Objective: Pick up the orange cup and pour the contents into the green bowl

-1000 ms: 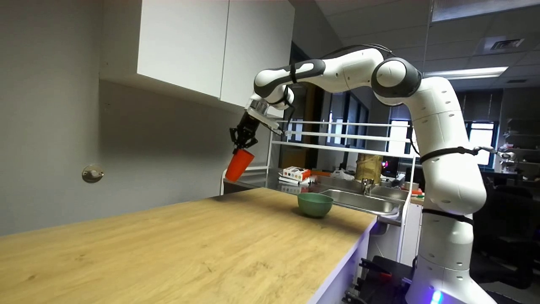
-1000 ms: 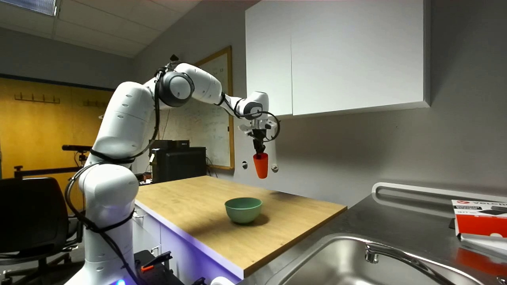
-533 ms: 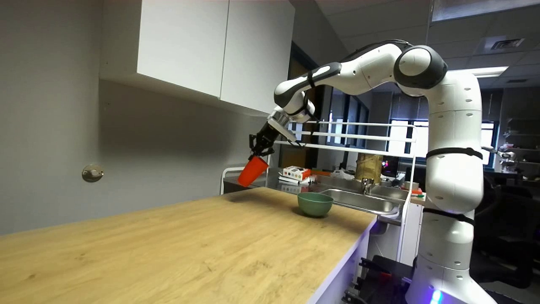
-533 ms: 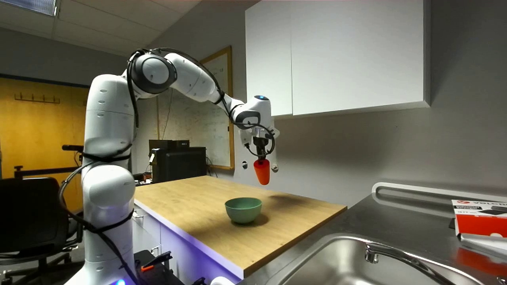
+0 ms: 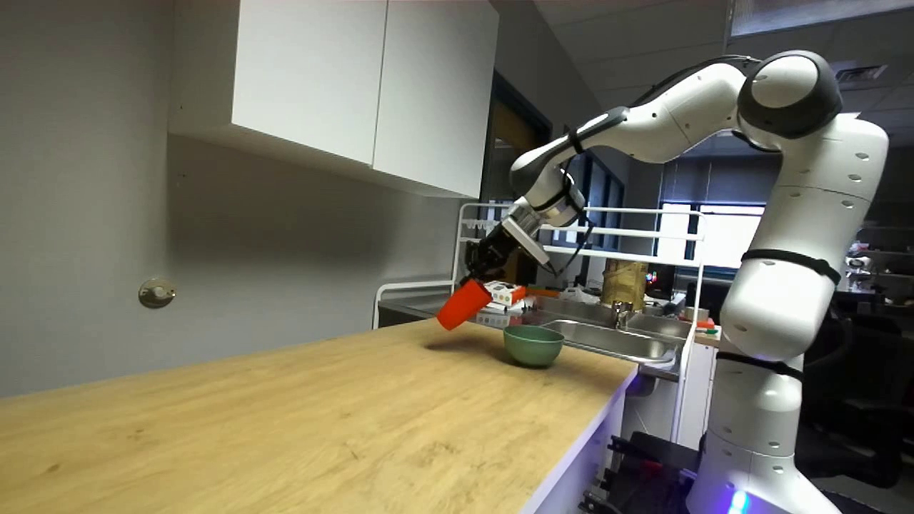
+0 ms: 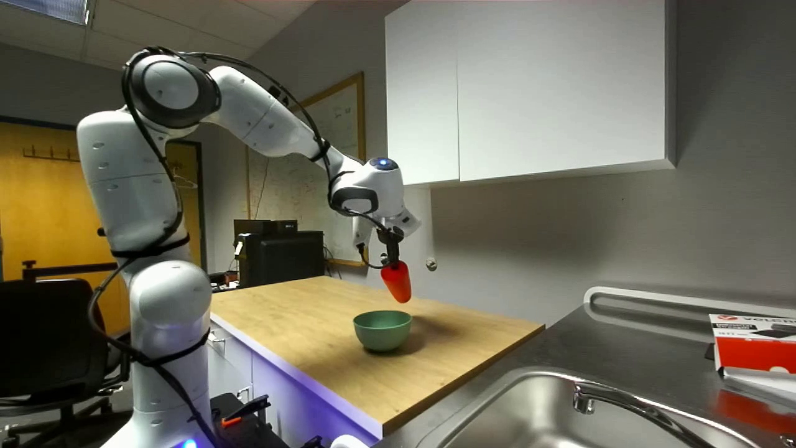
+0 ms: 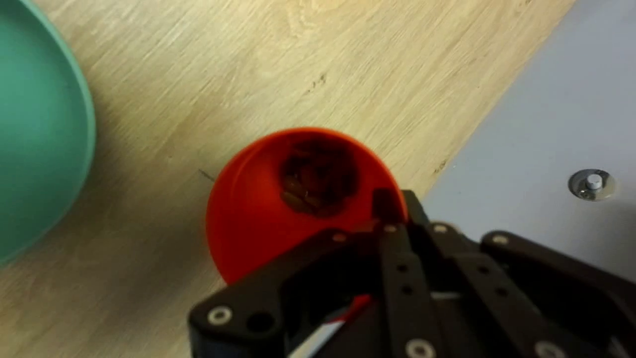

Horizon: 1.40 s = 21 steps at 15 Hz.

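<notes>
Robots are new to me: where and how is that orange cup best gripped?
The orange cup is probably best pinched at its rim, from its open top, as the gripper does: one finger inside, one outside. No handle shows, the rim looks thin, and this leaves the side towards the green bowl free for pouring.

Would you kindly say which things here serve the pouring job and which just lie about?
For the job:
orange cup
its dark contents
green bowl
claw, gripping the cup

Just about the place:
red-and-white box
black chair
</notes>
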Each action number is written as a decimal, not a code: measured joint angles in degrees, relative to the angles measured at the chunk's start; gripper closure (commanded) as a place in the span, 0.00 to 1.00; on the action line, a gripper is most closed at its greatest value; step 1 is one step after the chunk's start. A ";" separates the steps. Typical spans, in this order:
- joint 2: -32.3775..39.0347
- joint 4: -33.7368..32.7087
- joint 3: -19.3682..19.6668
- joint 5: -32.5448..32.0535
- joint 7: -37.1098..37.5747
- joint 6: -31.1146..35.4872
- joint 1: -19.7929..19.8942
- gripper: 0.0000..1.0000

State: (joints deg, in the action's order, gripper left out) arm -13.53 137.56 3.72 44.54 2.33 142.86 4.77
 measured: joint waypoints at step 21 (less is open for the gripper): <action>-5.03 17.97 13.08 61.86 -61.16 -22.34 6.53 0.98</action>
State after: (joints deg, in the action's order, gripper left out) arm -18.55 155.53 16.80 106.39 -58.83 120.51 11.30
